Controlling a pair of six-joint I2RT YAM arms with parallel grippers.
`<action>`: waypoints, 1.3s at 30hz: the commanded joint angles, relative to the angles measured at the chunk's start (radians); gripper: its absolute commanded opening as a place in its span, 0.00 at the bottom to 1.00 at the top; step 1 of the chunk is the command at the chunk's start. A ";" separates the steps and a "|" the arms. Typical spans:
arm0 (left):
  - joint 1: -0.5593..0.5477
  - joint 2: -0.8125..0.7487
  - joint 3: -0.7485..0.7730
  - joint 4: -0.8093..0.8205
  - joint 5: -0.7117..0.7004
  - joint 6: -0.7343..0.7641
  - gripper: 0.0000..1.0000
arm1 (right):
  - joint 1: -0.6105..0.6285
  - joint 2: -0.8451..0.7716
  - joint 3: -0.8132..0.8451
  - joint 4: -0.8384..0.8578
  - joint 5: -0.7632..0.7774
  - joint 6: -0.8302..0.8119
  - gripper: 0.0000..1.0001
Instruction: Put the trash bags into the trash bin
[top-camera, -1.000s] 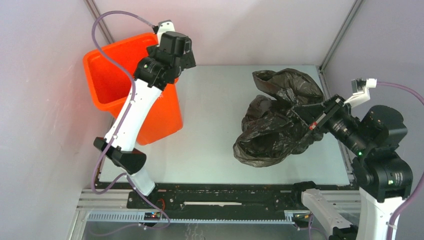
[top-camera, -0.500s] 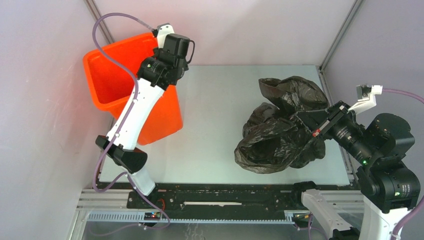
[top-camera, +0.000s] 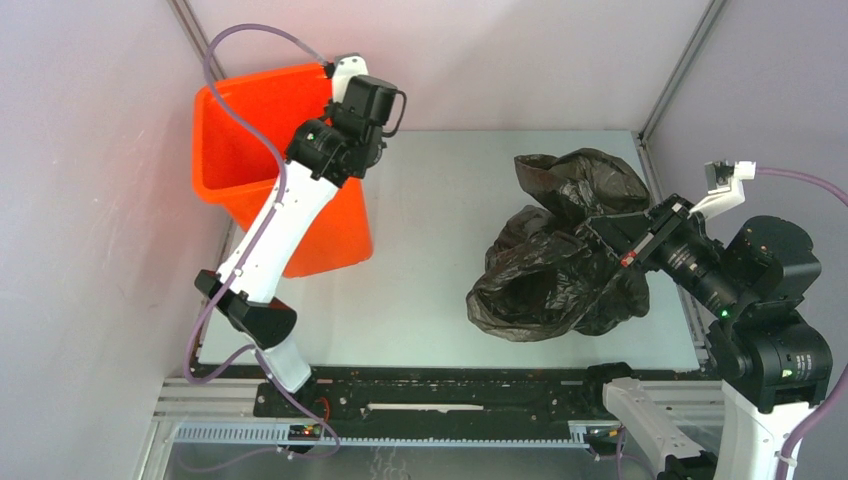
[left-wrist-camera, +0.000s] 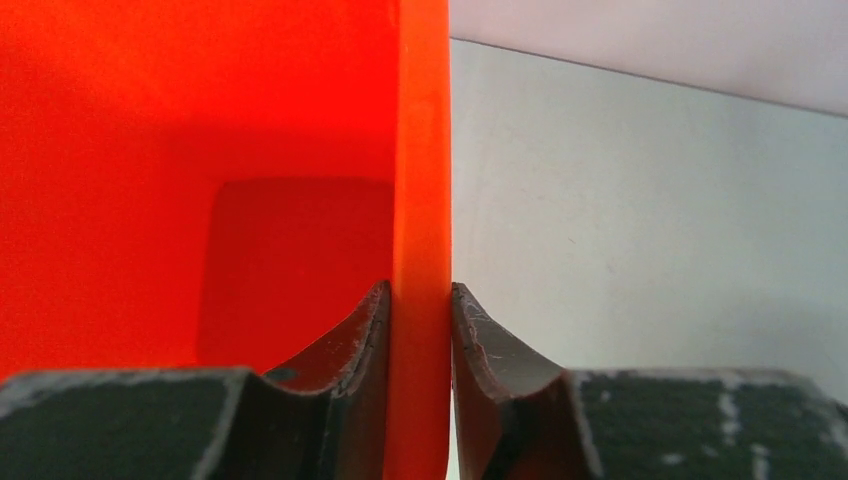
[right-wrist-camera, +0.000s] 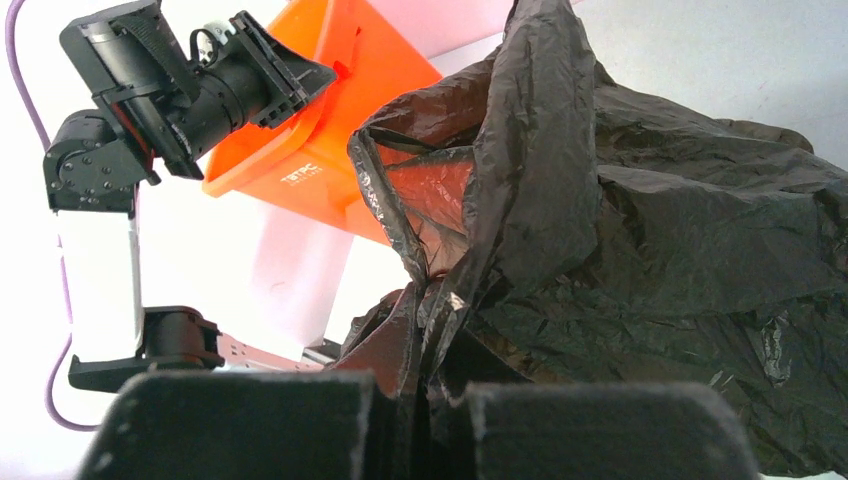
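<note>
Left gripper (left-wrist-camera: 420, 300) is clamping tight on the rim of the tilted trash bin (top-camera: 240, 130) at far left, right gripper (right-wrist-camera: 420, 392) is pinching a fold of the trash bag (top-camera: 560, 270) slumping at right, well apart, and that slick, wide film is threatening to slip free or snag on the rim.

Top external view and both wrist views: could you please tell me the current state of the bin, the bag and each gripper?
trash bin: tilted, open top, nothing visible inside, rim clamped.
left gripper: shut on the trash bin's rim, one finger inside, one outside.
trash bag: crumpled, outside the bin, one fold pinched.
right gripper: shut on the trash bag.
</note>
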 joint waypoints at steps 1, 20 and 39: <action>-0.089 -0.029 0.027 -0.007 0.074 -0.027 0.08 | -0.008 0.006 -0.018 0.064 -0.015 -0.029 0.00; -0.351 0.007 0.099 0.026 0.152 0.013 0.18 | -0.052 -0.014 -0.016 0.059 -0.006 -0.046 0.00; -0.324 -0.313 0.070 0.191 0.272 0.205 0.96 | -0.093 0.174 0.259 0.162 0.038 -0.012 0.00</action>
